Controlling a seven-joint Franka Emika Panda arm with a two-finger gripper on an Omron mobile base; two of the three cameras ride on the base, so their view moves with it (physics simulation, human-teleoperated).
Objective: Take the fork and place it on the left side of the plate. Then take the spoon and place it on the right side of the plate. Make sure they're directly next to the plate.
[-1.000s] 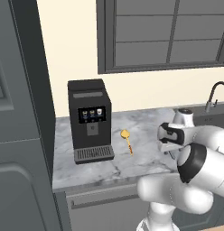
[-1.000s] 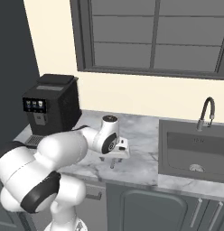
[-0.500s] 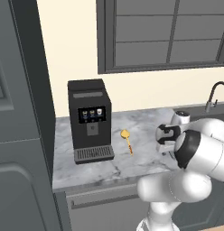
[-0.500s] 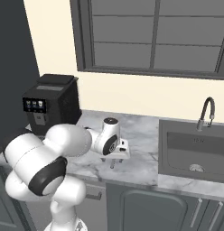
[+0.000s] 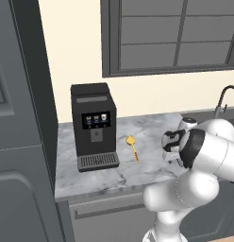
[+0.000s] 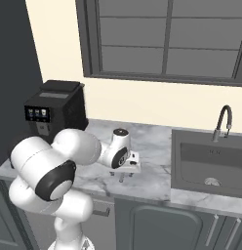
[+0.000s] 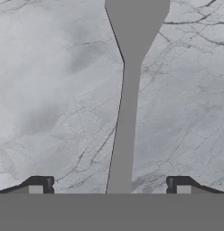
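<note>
- The claw (image 7: 109, 187) is open: in the hand view its two dark fingertips (image 7: 41, 184) stand far apart at the bottom, and nothing is between them in a grip.
- The fork (image 7: 129, 81) lies flat on the grey marble table (image 7: 50, 90). Its long grey handle runs up the middle of the hand view, between the two fingertips, and becomes wider near the top edge. The tines are cut off by the edge of the picture.
- The fingertips do not touch the fork; each one is well to the side of the handle.
- In the right base view the claw (image 6: 124, 172) hangs low over the table (image 6: 152, 151), between the coffee machine (image 6: 54, 110) and the sink (image 6: 211, 163).
- The spoon (image 5: 133, 147), yellow-gold, lies on the table (image 5: 137, 127) just right of the black coffee machine (image 5: 93, 125), with its round bowl towards the wall and its handle towards the front edge.
- The spoon is apart from the arm's hand (image 5: 173, 142), which is further right.
- A dark faucet (image 6: 221, 122) stands behind the sink.
</note>
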